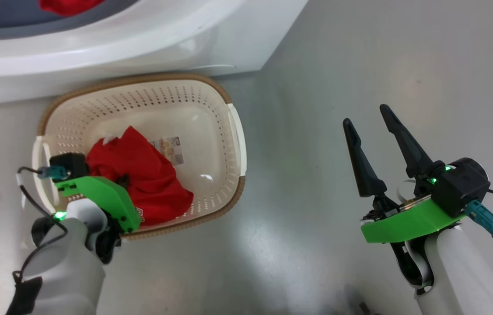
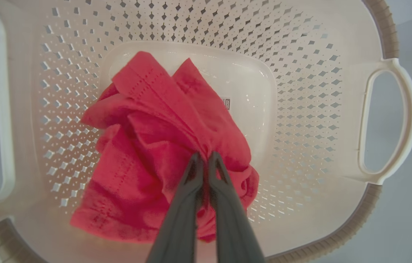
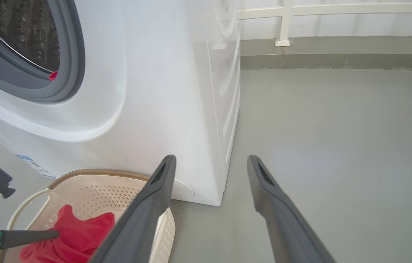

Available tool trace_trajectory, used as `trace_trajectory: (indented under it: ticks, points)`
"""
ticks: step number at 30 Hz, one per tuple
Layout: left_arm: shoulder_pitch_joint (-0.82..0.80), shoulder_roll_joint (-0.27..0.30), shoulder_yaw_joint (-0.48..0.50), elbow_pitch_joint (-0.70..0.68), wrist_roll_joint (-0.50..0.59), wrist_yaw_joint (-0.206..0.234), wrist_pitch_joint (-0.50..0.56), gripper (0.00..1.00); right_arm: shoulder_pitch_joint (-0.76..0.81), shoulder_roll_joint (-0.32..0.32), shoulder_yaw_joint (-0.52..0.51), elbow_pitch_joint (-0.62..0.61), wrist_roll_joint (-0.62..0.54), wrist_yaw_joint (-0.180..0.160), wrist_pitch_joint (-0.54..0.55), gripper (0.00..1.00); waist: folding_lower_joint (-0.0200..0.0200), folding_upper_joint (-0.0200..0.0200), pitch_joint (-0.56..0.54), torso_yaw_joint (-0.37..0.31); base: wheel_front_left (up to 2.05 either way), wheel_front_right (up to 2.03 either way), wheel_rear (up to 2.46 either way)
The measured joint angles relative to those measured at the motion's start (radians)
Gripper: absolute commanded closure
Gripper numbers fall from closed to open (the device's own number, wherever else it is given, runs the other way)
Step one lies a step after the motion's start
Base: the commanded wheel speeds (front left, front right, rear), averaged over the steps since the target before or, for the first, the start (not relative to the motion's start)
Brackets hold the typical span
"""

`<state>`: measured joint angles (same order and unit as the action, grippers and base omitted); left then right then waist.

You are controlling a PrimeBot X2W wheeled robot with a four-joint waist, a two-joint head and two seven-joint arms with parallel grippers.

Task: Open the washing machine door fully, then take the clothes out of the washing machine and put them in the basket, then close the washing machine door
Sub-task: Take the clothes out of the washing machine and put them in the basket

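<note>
Left gripper (image 2: 206, 156) clamped on red garment (image 2: 143, 138), low in basket (image 2: 301, 109). Open wide, then lift straight so no fold snags. Right gripper (image 1: 365, 114): jaws apart, idle right.

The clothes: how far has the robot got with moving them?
Done: the washing machine has its drum opening uncovered, and one red garment lies in the basket. In hand: the fingers of the left gripper are shut on that garment, not yet released. Left: more red cloth sits at the drum's mouth, then closing the door.
</note>
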<state>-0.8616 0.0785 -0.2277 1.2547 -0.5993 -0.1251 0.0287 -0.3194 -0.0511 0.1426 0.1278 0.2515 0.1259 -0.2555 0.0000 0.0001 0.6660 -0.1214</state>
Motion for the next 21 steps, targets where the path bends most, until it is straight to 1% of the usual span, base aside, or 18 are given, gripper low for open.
trace_trajectory:
  ticks: [8, 9, 10, 11, 12, 13, 17, 21]
  points:
    - [-0.021, 0.015, -0.002, 0.025, -0.001, 0.02, 0.024, 1.0, -0.015, 0.0, 0.004, -0.005, 0.001, 0.0, 0.0, 0.0, 0.0, 0.0, 0.04, -0.024, 0.0, 0.0, 0.0]
    - [-0.024, 0.016, -0.002, 0.027, -0.001, 0.022, 0.024, 0.97, -0.015, 0.0, 0.003, -0.005, 0.001, 0.0, 0.0, 0.0, 0.0, 0.0, 0.043, -0.025, 0.0, 0.0, 0.0]
    - [-0.025, 0.017, -0.003, 0.029, -0.001, 0.03, 0.023, 0.68, -0.015, 0.0, 0.003, -0.005, 0.002, 0.0, 0.0, 0.0, 0.0, 0.0, 0.045, -0.026, 0.0, 0.0, 0.0]
    - [-0.026, 0.017, -0.004, 0.03, -0.001, 0.03, 0.021, 0.42, -0.015, 0.0, 0.003, -0.005, 0.003, 0.0, 0.0, 0.0, 0.0, -0.0001, 0.046, -0.026, 0.0, 0.0, 0.0]
    - [-0.027, 0.018, -0.004, 0.031, -0.001, 0.031, 0.021, 0.07, -0.015, 0.0, 0.004, -0.004, 0.004, 0.0, 0.0, 0.0, -0.0001, 0.0, 0.045, -0.026, 0.0, 0.0, 0.0]
    - [-0.027, 0.018, -0.005, 0.032, -0.001, 0.032, 0.021, 0.0, -0.015, 0.0, 0.004, -0.004, 0.004, 0.0, 0.0, 0.0, 0.0, 0.0, 0.044, -0.024, 0.0, 0.0, 0.0]
    - [-0.027, 0.017, -0.008, 0.035, -0.001, 0.037, 0.003, 0.0, -0.016, 0.0, 0.003, 0.001, 0.004, 0.0, 0.0, 0.0, 0.0, 0.0, 0.035, -0.015, 0.0, 0.0, 0.0]
    - [-0.027, 0.014, -0.012, 0.038, -0.001, 0.037, -0.038, 0.0, -0.021, 0.0, 0.003, 0.007, 0.004, 0.0, 0.0, 0.0, 0.0, 0.0, 0.018, -0.006, 0.0, 0.0, 0.0]
